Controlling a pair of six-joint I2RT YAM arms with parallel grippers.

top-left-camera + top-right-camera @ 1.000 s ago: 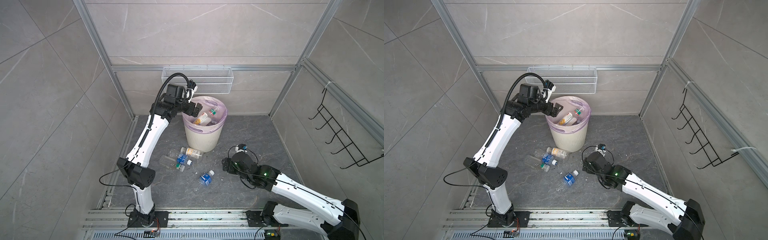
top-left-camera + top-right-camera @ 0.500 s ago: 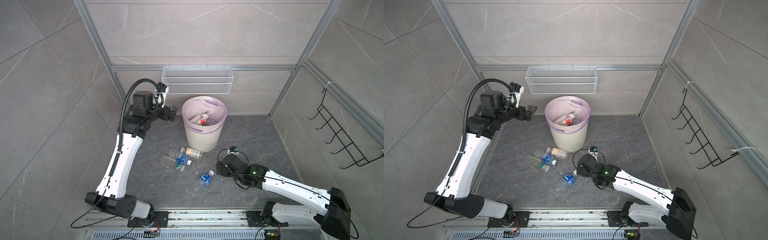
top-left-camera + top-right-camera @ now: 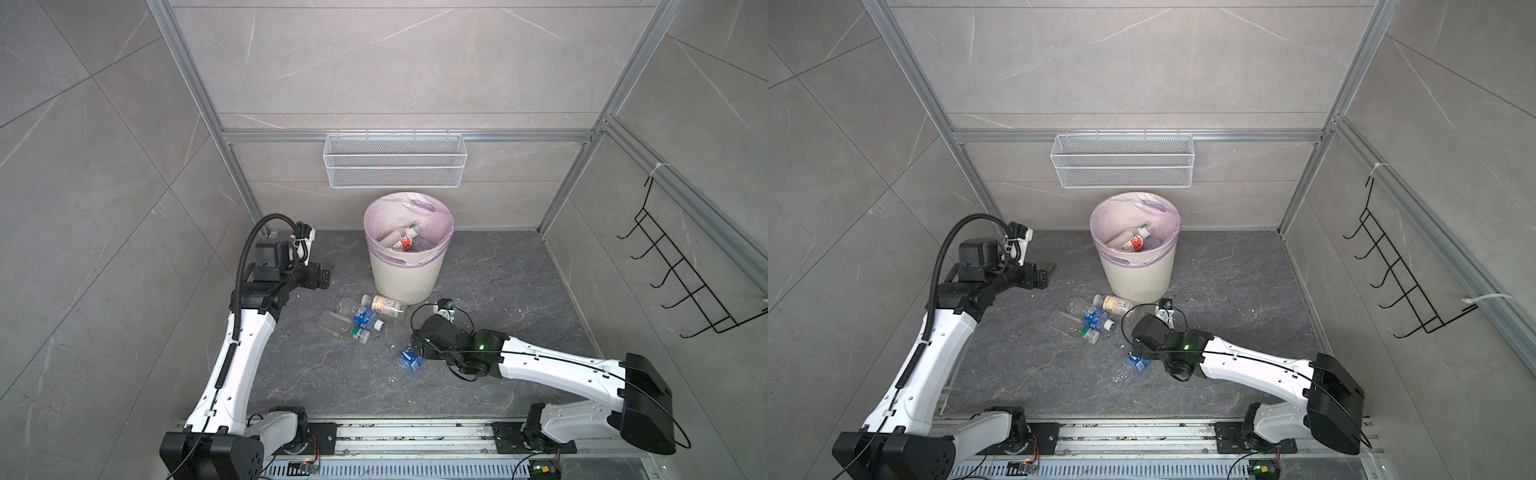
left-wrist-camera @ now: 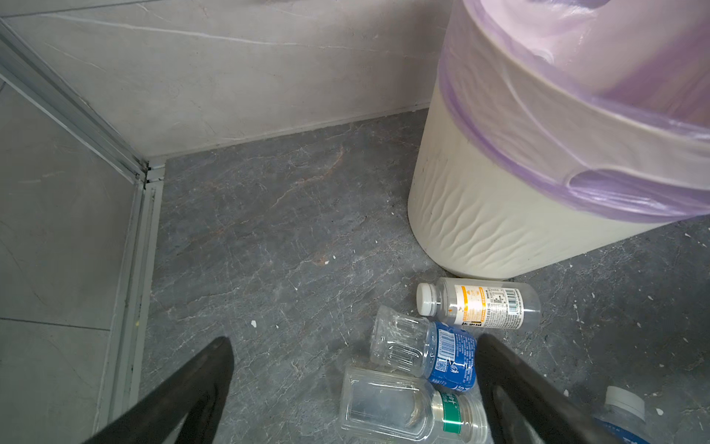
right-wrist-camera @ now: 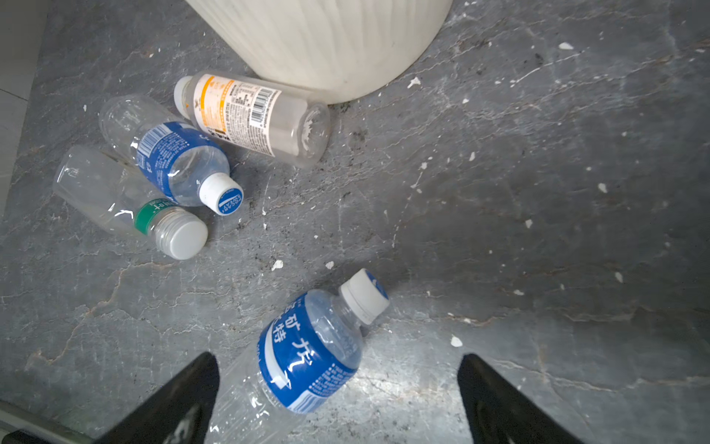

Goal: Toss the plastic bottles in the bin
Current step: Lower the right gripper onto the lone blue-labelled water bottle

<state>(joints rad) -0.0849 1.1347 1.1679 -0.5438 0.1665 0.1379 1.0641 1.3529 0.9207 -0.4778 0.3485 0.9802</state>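
clear blue-label bottle (image 5: 307,357) lying loose between wide right jaws, left jaws wide, empty

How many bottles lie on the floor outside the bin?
4. Three cluster by the bin: an orange-labelled bottle at its foot, a blue-labelled bottle, a green-banded bottle. Another blue bottle lies apart, beneath the right arm, which may hide more.
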